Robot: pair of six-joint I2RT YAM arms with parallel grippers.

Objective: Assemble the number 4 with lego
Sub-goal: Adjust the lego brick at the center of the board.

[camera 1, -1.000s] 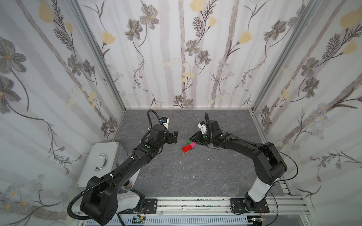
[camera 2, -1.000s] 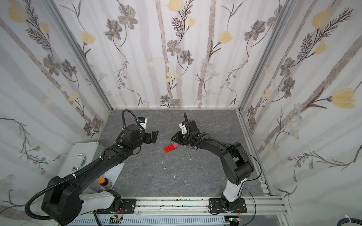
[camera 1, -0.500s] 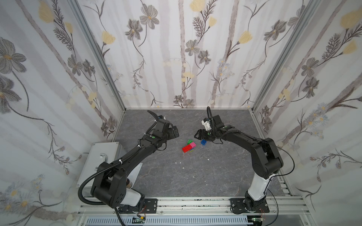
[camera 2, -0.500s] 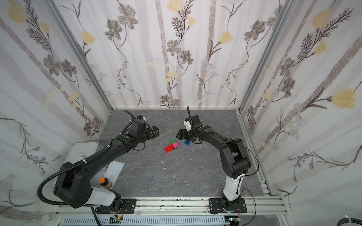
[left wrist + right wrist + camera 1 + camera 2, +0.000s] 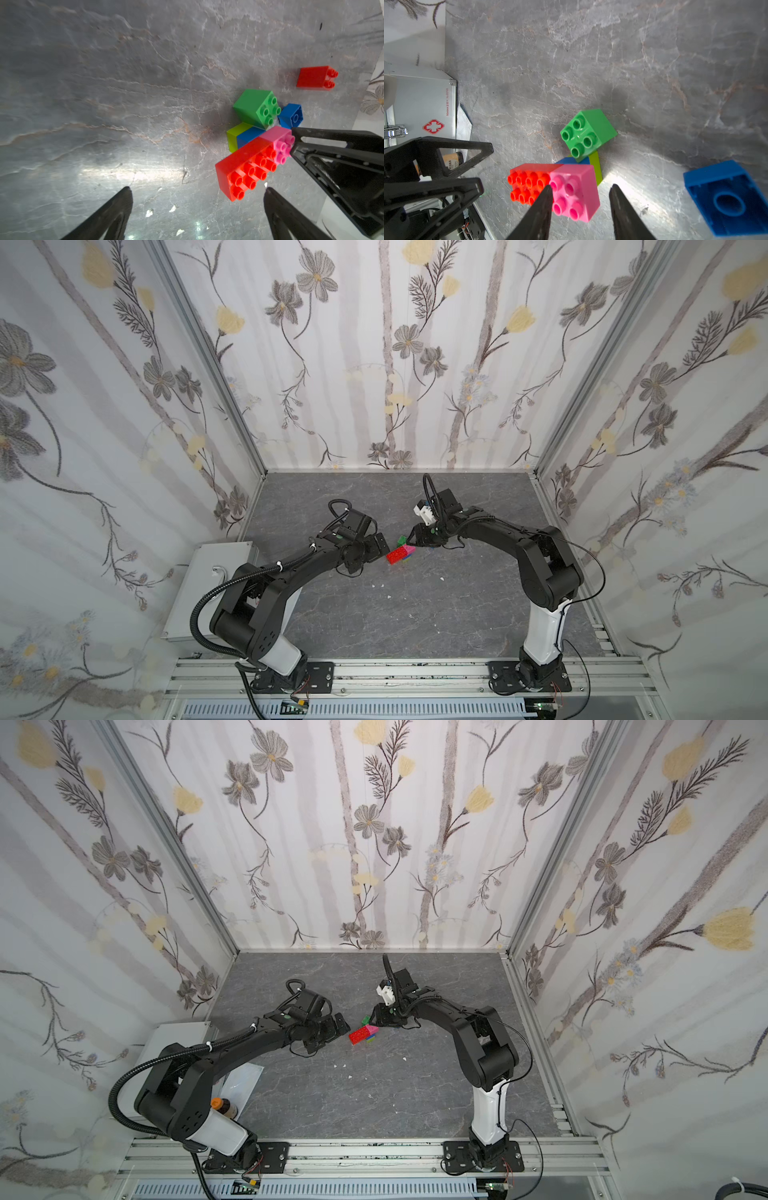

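Centrally on the grey table, most of the lego sits in one tight cluster between the two arms. Its long red brick and pink brick lie end to end with studs facing up, backed by a blue brick and a lime brick. The dark green brick leans against them. A second blue brick lies nearby, hollow side showing, and a short red brick rests well apart. The left gripper is spread wide and empty, just beside the long red brick's end. The right gripper is partly open, its fingers straddling the pink brick with a gap showing on one side.
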